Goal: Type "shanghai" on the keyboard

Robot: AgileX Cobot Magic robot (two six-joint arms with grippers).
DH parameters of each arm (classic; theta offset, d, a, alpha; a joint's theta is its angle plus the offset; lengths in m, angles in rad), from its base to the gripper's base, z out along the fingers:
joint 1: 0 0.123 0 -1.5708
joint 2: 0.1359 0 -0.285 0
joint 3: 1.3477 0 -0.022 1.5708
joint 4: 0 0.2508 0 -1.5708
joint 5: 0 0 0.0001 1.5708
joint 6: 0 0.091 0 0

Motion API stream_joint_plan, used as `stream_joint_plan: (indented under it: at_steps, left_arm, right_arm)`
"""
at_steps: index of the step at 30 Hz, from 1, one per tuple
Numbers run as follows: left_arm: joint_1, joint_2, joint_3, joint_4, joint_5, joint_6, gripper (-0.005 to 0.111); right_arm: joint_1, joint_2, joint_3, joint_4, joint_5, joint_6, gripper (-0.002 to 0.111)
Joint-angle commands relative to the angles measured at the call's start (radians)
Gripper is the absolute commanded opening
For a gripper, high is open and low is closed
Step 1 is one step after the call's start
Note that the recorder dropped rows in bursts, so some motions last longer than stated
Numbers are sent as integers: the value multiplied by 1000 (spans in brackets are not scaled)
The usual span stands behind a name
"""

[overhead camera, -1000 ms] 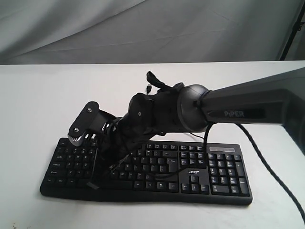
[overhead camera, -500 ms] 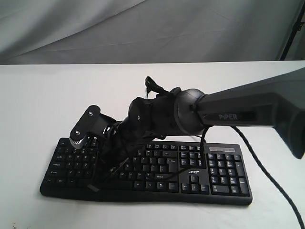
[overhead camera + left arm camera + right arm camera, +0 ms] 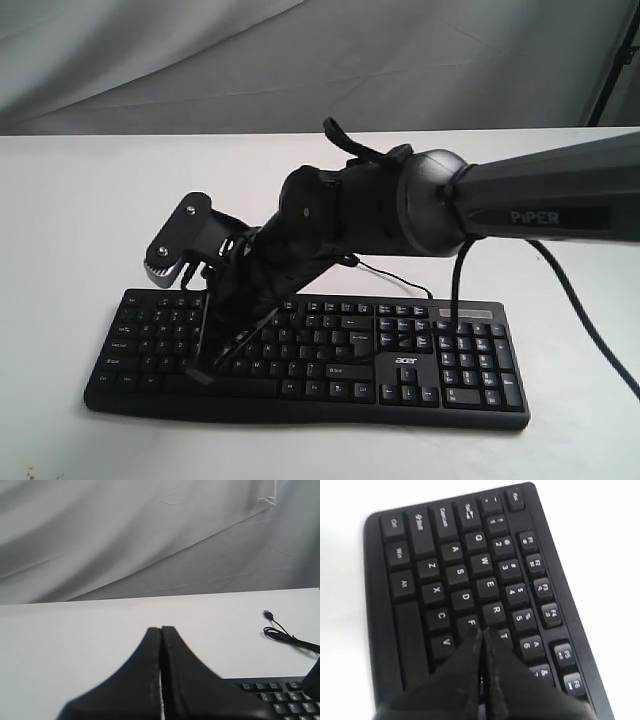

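Note:
The black keyboard [image 3: 400,365] lies along the table's front edge, with an acer logo above its arrow keys. My right arm reaches across from the right, and its right gripper [image 3: 228,350] points down at the left-middle letter keys. In the right wrist view the right gripper [image 3: 483,629] is shut and holds nothing. Its tips sit between the F and T keys of the keyboard [image 3: 445,575] and hide the key beneath; whether they touch is unclear. My left gripper [image 3: 161,628] is shut and empty over bare table, with a corner of the keyboard [image 3: 280,695] beside it.
The keyboard's thin USB cable [image 3: 282,632] lies coiled on the white table [image 3: 80,200] behind the keyboard. A grey cloth backdrop [image 3: 300,60] hangs behind the table. A black cable [image 3: 585,330] trails from my right arm down to the right.
My right arm's wrist has risen and swung slightly right above the keyboard; the shut gripper still points at the left-middle keys. The keyboard has not moved.

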Motion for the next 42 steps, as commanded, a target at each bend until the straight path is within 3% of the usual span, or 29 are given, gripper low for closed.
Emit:
stream_joint_plan:
  at_steps: [1,12,37,42]
  left_arm:
    - [-6,-2,2,0,-6,-3,0]
    - [-6,-2,2,0,-6,-3,0]
    - [-6,-2,2,0,-6,-3,0]
    - [-6,-2,2,0,-6,-3,0]
  right_arm:
    - [-27,-8,41,-17,7,11,0]
    - [-27,-1,46,78,-10,-99,0]
    - [-27,35,44,104,-15,-108,0]
    - [-14,38,-25,100,-3,-108,0]
